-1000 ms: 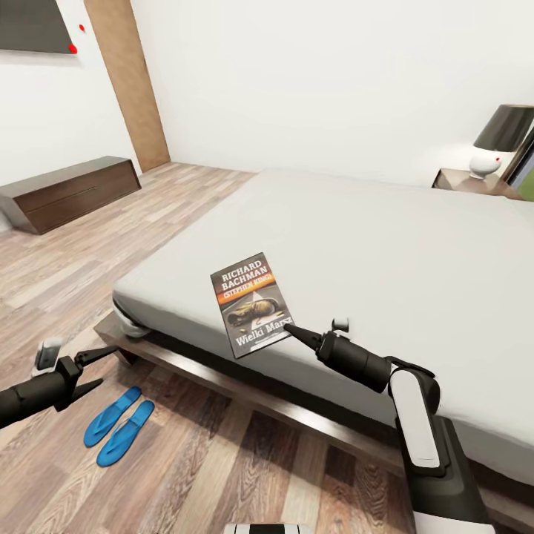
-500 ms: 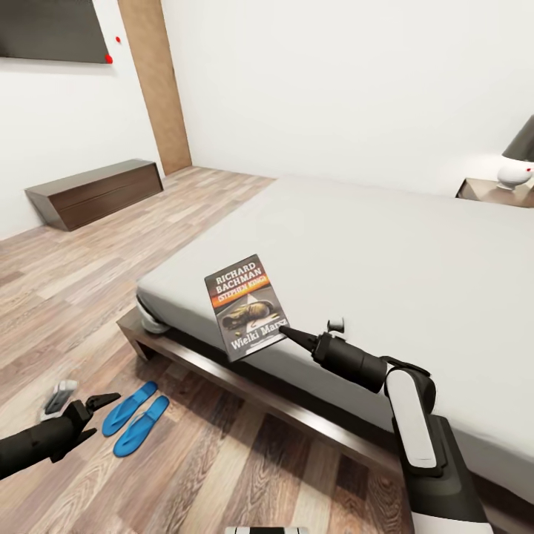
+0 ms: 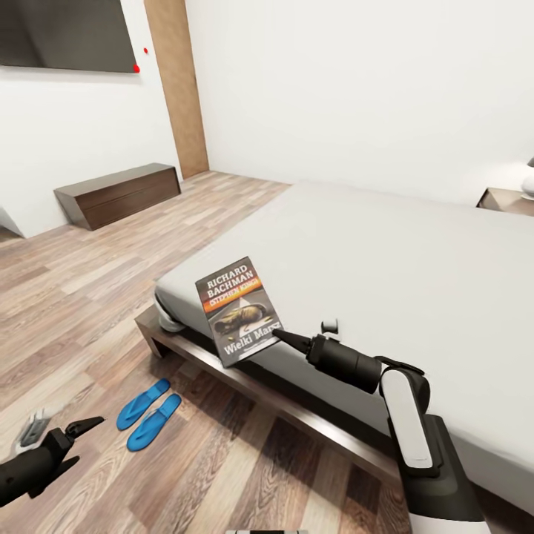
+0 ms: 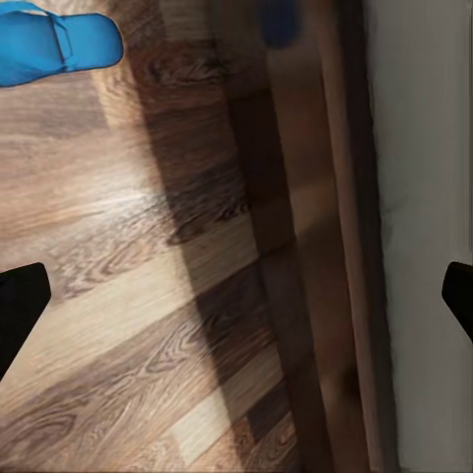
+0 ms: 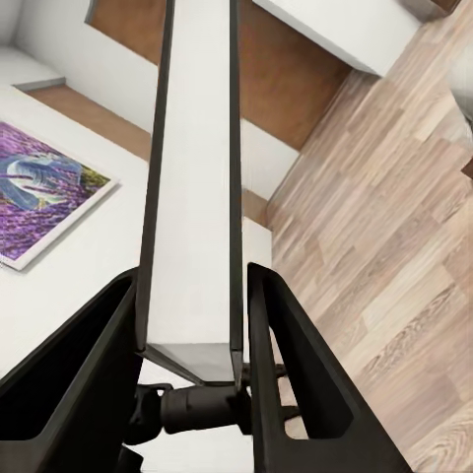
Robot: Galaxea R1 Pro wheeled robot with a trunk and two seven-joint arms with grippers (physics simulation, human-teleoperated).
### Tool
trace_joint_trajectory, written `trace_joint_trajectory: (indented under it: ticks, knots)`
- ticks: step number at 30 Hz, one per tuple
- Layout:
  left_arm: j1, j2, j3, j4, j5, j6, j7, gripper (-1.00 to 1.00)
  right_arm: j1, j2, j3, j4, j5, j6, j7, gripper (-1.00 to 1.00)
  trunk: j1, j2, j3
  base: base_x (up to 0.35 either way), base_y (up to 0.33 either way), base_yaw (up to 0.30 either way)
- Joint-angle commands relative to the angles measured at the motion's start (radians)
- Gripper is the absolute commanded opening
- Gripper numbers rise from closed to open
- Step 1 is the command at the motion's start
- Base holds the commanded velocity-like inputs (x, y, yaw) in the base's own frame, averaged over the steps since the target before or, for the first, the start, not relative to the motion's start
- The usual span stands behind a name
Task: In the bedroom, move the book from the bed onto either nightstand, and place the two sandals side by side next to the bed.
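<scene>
Wood planks run across the bedroom floor (image 3: 89, 297), with white walls, a brown wall panel (image 3: 178, 81) and a low dark cabinet (image 3: 119, 194) off at 10 o'clock. At 1 o'clock from the robot the bed (image 3: 415, 259) spreads its plain off-white mattress over a low dark-brown frame.

Lifted off the mattress near the bed's corner is the book (image 3: 239, 308), a thin paperback with a dark cover, white lettering reading RICHARD BACHMAN, an orange band and a greyish picture. It stands tilted with its cover facing the robot, its long axis running from 11 o'clock at the title end to 5 o'clock. The right gripper (image 3: 283, 338) is clamped on its lower right corner; from the right wrist the book's edge (image 5: 197, 177) sits squeezed between both dark fingers (image 5: 286, 374).

On the floor at 7 o'clock, just beside the bed frame, the 2 sandals (image 3: 150, 412) lie side by side, bright blue and narrow, their long axes pointing toward 1 o'clock.

Low at 8 o'clock the left gripper (image 3: 78, 437) hangs over the planks with its fingers spread apart and nothing between them; its wrist view catches 1 blue sandal (image 4: 54, 44).
</scene>
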Motion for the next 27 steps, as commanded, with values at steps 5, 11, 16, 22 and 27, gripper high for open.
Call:
trace_joint_trajectory:
  ticks: [5, 11, 16, 22, 27]
  knots:
    - [0.013, -0.001, 0.014, 0.002, 0.000, -0.001, -0.008, 1.00, -0.001, 0.001, 0.003, -0.001, 0.008, 0.004, 0.009, -1.00, 0.000, 0.000, 0.006, 0.000, 0.000, 0.121]
    - [0.017, -0.005, 0.008, 0.008, -0.077, -0.005, -0.017, 1.00, -0.001, 0.001, 0.007, -0.001, 0.008, 0.004, 0.008, -1.00, 0.000, 0.000, 0.014, 0.000, 0.000, 0.119]
    - [0.018, -0.020, 0.006, 0.009, -0.115, -0.007, -0.024, 1.00, -0.001, 0.001, 0.013, -0.001, 0.008, 0.004, 0.007, -1.00, 0.000, 0.000, 0.021, 0.000, 0.000, 0.117]
    - [0.018, -0.129, -0.107, 0.017, -0.352, -0.102, -0.034, 1.00, -0.002, 0.004, 0.069, 0.000, 0.065, 0.004, -0.016, -1.00, 0.000, 0.000, 0.029, 0.000, 0.000, 0.148]
    - [0.018, -0.137, -0.118, 0.024, -0.371, -0.123, -0.034, 1.00, -0.002, 0.004, 0.078, -0.001, 0.070, 0.004, -0.018, -1.00, 0.000, 0.000, 0.035, 0.000, 0.000, 0.200]
